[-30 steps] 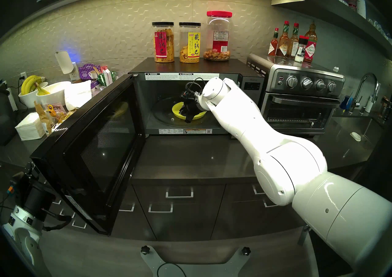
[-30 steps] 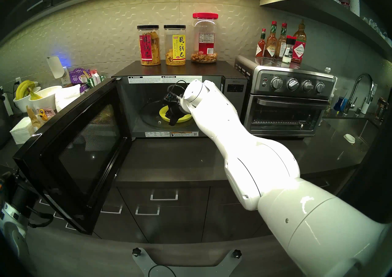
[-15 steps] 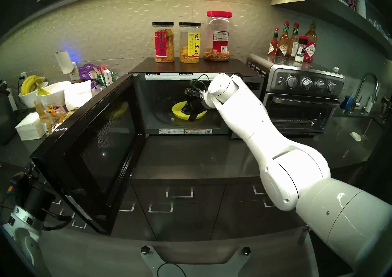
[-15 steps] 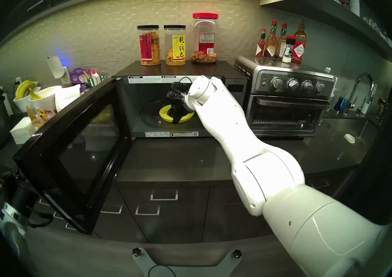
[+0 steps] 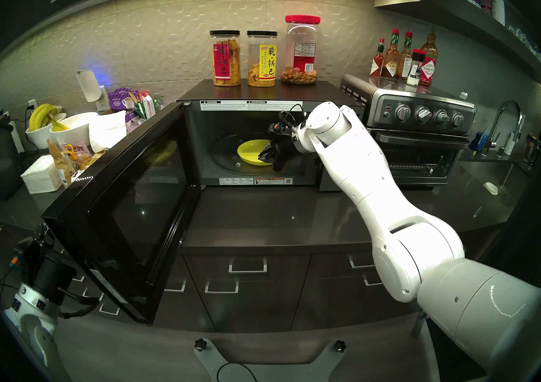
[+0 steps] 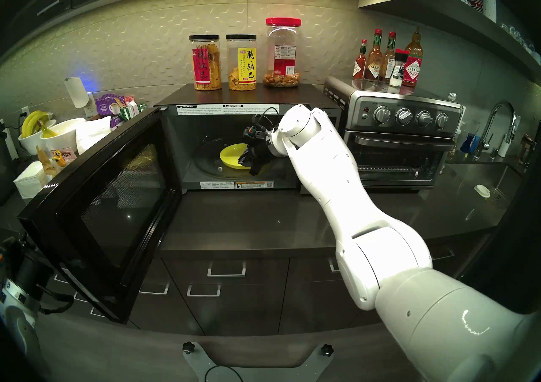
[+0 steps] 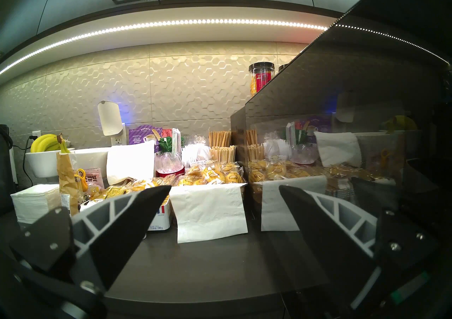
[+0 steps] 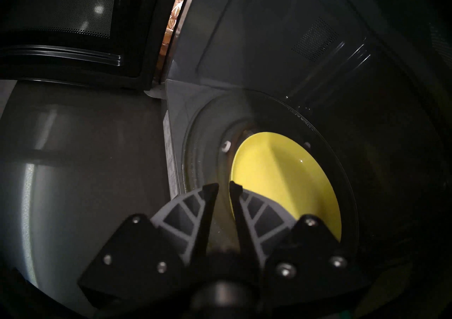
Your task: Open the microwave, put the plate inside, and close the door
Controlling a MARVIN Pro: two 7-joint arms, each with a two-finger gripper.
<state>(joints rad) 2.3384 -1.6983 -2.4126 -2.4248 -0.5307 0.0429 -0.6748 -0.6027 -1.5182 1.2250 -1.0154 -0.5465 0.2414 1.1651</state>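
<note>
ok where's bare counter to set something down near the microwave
Bare: the dark counter in front of the microwave, bordered by the open door on the left and the right arm. Crowded: the left end, with napkins, snack bags and banana bowls.

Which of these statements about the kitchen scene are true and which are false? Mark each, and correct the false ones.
1. The yellow plate lies on the glass turntable inside the microwave. True.
2. The microwave door is shut. False: it stands wide open, swung to the left.
3. Three jars stand on top of the microwave. True.
4. The right hand grips the plate. False: its fingers are nearly together with nothing between them, at the plate's near edge.
5. The left hand holds a napkin. False: its fingers are wide apart and empty.
</note>
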